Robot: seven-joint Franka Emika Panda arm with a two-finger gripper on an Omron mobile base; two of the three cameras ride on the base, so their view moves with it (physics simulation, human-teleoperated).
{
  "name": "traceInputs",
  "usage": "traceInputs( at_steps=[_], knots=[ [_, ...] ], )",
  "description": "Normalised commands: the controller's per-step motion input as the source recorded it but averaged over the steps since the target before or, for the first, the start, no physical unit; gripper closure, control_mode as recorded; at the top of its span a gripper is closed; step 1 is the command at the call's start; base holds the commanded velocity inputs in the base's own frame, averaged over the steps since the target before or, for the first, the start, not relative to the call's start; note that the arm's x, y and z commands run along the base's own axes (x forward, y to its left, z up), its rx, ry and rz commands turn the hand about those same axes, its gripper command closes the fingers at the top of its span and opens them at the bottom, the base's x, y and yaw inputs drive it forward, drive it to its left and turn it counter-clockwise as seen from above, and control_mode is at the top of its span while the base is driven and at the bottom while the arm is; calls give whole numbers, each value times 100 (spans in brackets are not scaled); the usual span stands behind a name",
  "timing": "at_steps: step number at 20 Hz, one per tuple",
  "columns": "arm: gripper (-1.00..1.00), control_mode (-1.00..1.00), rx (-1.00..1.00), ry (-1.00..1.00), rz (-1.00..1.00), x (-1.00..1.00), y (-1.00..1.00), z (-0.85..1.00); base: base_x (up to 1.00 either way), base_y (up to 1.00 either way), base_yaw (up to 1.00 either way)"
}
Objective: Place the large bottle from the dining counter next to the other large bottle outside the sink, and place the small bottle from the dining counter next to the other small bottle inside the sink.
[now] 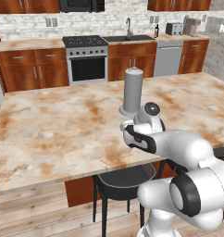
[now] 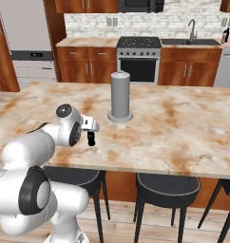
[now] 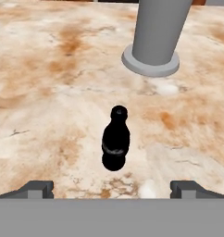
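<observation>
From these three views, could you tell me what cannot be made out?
- Sink inside: too far and shallow in both base views; whether a small bottle lies there cannot be told.
- Black bottle by the sink: too small to read.
- Grey cylinder: top cut off by the hand view's edge.

No readable text or label shows anywhere.

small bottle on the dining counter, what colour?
Solid black; the small bottle shows best in the hand view, standing on the dining counter.
</observation>
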Motion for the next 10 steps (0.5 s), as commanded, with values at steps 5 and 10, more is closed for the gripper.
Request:
traceInputs(
  at_steps=[5,10],
  knots=[
    [-100,-100,0,0,0,0,0,-11,0,0,0],
    [-100,-100,0,0,0,0,0,-8,0,0,0]
  ],
)
